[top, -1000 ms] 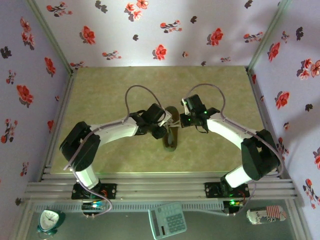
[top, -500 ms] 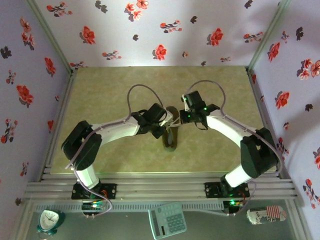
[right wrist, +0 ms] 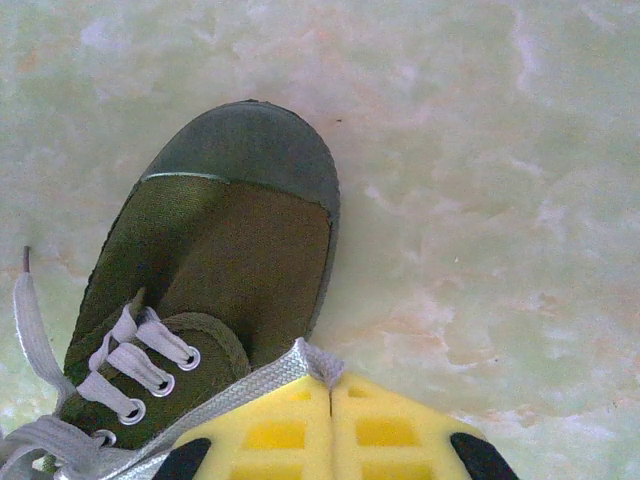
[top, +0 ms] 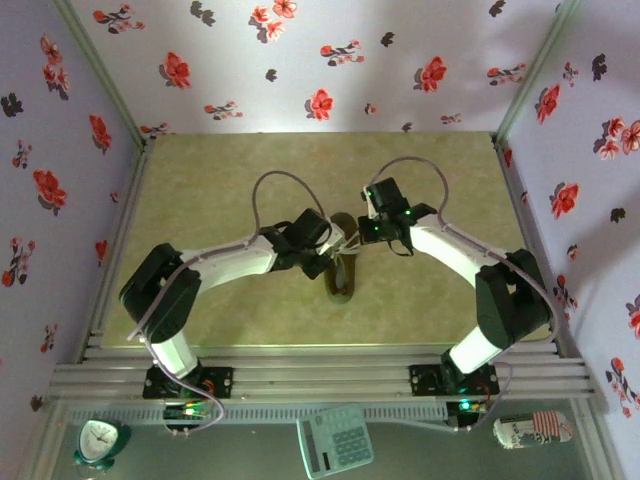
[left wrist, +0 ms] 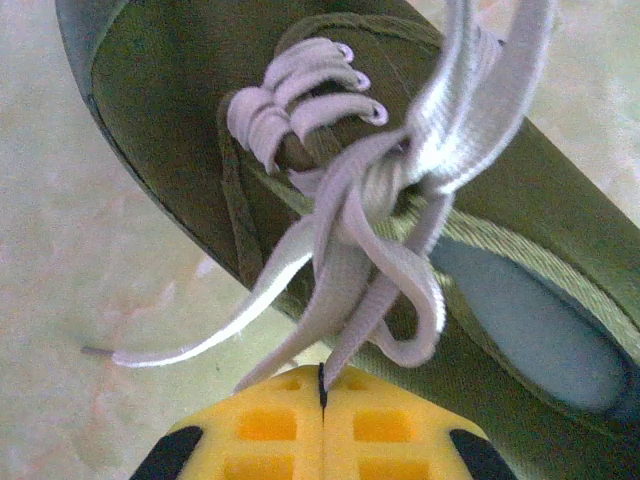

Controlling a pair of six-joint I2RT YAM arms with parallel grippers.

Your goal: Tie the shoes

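The shoe [top: 341, 280] lies near the middle of the tabletop [top: 220, 190]. It looks light and likely to slide if tugged. Its flat white laces [left wrist: 350, 230] are limp and slick, so they are best pinched close to where they cross. Both arms reach forward and bend inward to meet over it. The left gripper [left wrist: 322, 380] is pressed together on lace strands beside the shoe's opening, and the right gripper [right wrist: 330, 385] pinches a lace alongside the eyelets.

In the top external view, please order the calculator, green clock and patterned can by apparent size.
1. calculator: clearly largest.
2-3. patterned can and green clock: about alike, the can longer, the clock rounder; unranked.
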